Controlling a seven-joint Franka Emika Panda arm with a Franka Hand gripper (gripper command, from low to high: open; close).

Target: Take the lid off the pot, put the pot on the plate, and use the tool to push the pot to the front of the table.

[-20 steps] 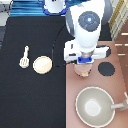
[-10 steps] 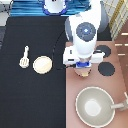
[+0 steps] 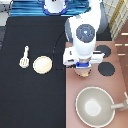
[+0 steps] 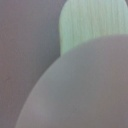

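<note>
My gripper hangs low over the brown stove's left side, right above the pot. Only a pink-beige edge of the pot shows under the hand, and the hand covers the lid there. The wrist view is filled by a rounded pink-grey surface, most likely the lid, seen from very close. The cream-yellow plate lies on the black table toward the exterior view's left. Further left of the plate is the cream-white spatula, with its slotted head toward the view's bottom.
A large grey-beige pan with a long handle sits on the stove at the exterior view's bottom right. Two black burners show to the right of the hand. A blue-and-white object stands at the top edge.
The hand has moved toward the exterior view's bottom and come down over the pot. Plate, spatula and pan have not moved.
</note>
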